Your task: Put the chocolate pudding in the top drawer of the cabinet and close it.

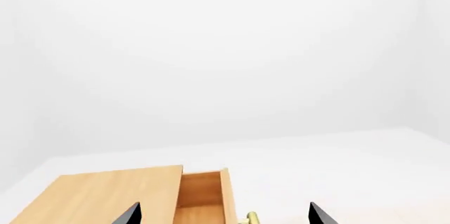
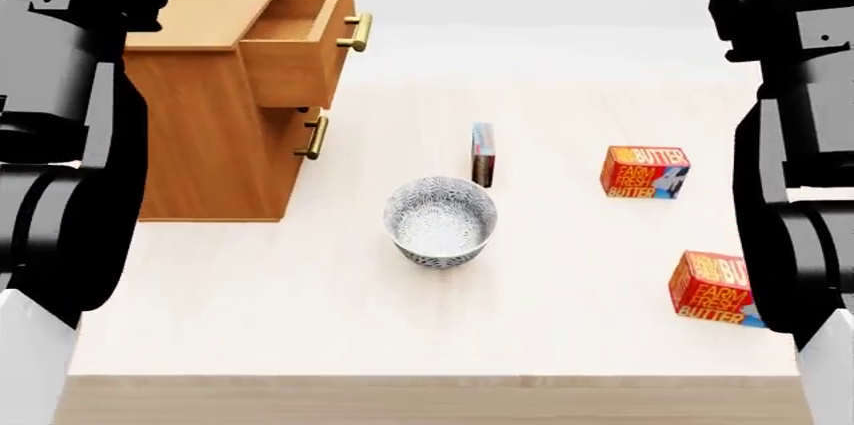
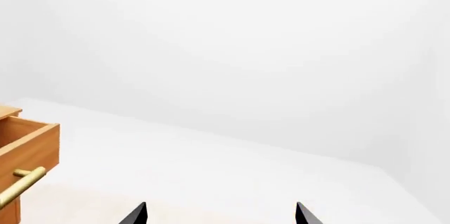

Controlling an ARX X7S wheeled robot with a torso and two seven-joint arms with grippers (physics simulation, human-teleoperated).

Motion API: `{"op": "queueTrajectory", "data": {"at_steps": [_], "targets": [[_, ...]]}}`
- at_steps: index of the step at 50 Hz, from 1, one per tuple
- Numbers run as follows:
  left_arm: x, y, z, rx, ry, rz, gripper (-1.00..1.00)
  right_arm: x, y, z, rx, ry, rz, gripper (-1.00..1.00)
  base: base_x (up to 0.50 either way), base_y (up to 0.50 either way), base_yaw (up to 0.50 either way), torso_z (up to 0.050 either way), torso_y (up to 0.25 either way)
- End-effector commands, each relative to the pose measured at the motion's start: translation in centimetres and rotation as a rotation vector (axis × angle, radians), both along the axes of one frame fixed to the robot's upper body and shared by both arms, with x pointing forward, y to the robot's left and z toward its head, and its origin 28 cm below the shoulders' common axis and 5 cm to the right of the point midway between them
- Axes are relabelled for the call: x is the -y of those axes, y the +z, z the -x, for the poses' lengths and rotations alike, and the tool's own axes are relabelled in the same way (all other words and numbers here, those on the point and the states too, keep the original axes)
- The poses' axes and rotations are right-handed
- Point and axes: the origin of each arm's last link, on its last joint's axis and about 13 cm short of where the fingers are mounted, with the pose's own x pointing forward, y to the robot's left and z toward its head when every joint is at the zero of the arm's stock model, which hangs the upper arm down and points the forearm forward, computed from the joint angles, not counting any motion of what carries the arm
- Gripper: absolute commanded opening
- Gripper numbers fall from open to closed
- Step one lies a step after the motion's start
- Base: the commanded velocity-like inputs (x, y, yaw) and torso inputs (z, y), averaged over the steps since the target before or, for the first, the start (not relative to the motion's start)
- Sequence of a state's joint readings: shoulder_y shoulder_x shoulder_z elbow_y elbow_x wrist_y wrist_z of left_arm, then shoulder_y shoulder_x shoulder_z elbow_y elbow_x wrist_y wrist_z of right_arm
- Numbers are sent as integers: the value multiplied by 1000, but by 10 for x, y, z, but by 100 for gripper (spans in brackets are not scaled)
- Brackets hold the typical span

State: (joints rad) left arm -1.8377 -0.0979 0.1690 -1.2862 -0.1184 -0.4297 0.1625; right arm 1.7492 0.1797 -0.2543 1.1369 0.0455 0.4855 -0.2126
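Closest to the robot, the pale tabletop (image 2: 267,325) has its front edge at the bottom of the head view, and the robot's two big black arms stand up along both sides. A little farther in, a red-orange butter box (image 2: 714,288) lies near the right arm. Toward the middle sits a round bowl (image 2: 441,221) with a gray speckled pattern, and nothing is in it. Just behind the bowl stands the chocolate pudding (image 2: 483,154), a thin carton standing upright on its end with its narrow edge to the camera, blue on top and dark brown at the bottom. To the right of it, well apart, is a second butter box (image 2: 645,172). At the left stands the cabinet (image 2: 200,135), made of light brown wood. Its top drawer (image 2: 296,55) is pulled out and looks empty, with a brass handle (image 2: 356,32) on its front. A lower handle (image 2: 315,137) shows under it. In the left wrist view, the two black tips of the left fingers (image 1: 128,215) are spread wide apart, with the open drawer just past them. In the right wrist view, the right fingers (image 3: 135,215) are also spread apart and hold nothing, and only the drawer's front corner shows off to one side. The pudding is down on the tabletop, well apart from both sets of fingers, and is in neither wrist view.
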Motion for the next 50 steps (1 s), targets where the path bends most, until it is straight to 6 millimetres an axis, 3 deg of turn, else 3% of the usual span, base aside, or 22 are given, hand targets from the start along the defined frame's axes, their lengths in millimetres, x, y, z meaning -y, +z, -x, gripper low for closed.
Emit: {"op": "queueTrajectory", "data": {"at_steps": [1, 28, 50], "targets": [[0, 3, 0, 2, -4, 0, 100, -1, -3, 0, -9, 12, -9, 100, 500, 0, 0, 0, 0], [-1, -2, -1, -3, -7, 7, 100, 1, -7, 1, -25, 2, -23, 100, 500, 0, 0, 0, 0], [-1, -2, -1, -4, -7, 8, 100, 0, -12, 0, -46, 15, -50, 100, 92, 0, 0, 0, 1]]}}
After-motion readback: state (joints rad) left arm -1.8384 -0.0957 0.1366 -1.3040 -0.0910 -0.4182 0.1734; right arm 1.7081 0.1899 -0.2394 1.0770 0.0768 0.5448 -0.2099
